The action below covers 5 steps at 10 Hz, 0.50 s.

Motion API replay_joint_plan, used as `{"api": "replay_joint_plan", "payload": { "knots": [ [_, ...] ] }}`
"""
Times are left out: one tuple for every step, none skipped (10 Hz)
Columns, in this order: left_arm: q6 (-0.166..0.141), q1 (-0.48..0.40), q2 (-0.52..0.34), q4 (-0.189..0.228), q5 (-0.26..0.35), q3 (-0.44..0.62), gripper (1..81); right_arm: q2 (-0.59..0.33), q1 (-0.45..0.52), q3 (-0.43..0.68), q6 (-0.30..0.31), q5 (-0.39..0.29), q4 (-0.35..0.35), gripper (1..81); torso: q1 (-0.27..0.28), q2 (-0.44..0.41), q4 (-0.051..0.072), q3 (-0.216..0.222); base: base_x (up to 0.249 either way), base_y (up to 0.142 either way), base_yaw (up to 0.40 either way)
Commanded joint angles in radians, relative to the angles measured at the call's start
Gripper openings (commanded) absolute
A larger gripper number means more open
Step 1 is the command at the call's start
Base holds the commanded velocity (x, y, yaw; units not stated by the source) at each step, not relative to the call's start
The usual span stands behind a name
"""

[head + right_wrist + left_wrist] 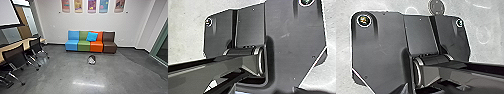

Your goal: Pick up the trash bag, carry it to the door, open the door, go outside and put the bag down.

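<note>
Head view: the trash bag (91,60), a small dark and whitish bundle, sits on the grey floor (67,72) just right of the middle of the frame. Behind it, across the centre, stands a row of armless seats in four colours: a light blue seat (71,46), a green seat (84,46), an orange seat (96,46) and a brown seat (109,46). A bright blue cushion (92,36) leans where the green and orange backs meet. Five colourful posters (91,5) hang on the pale wall (56,25) along the top. At the left edge, black office chairs (15,55) stand beside a light wood table (18,44), and a white screen (8,12) takes the upper left corner. A green-framed glass panel (163,45) is at the right edge.

Left wrist view: the robot's own dark plate lies over pale floor; I cannot tell how far open the left gripper is or whether it holds anything.

Right wrist view: again plate and floor, and I cannot tell the right gripper's opening or hold.
</note>
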Motion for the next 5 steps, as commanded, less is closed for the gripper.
{"api": "replay_joint_plan", "payload": {
  "knots": [
    [0.006,-0.033,0.001,0.004,0.055,0.009,81.1,-0.006,0.036,-0.006,-0.002,-0.061,0.006,81.1,0.000,0.000,0.000,0.000,0.168,0.000,0.000],
    [0.006,-0.033,0.004,0.004,0.055,0.009,81.1,-0.006,0.037,-0.013,-0.002,-0.061,0.007,81.1,0.000,0.000,0.000,0.000,0.168,0.000,0.000],
    [0.006,-0.034,0.004,0.003,0.055,0.009,81.1,-0.006,0.036,-0.015,-0.002,-0.061,0.006,81.1,0.000,0.000,0.000,0.000,0.168,0.000,0.000],
    [0.006,-0.033,0.004,0.001,0.055,0.009,81.1,-0.005,0.036,-0.015,-0.002,-0.061,0.006,81.1,0.000,0.000,0.000,0.000,0.168,0.000,0.000],
    [0.006,-0.032,0.004,0.001,0.055,0.009,81.1,-0.005,0.037,-0.015,-0.002,-0.061,0.003,81.1,0.000,0.000,0.000,0.000,0.168,0.000,0.000]
  ]
}}
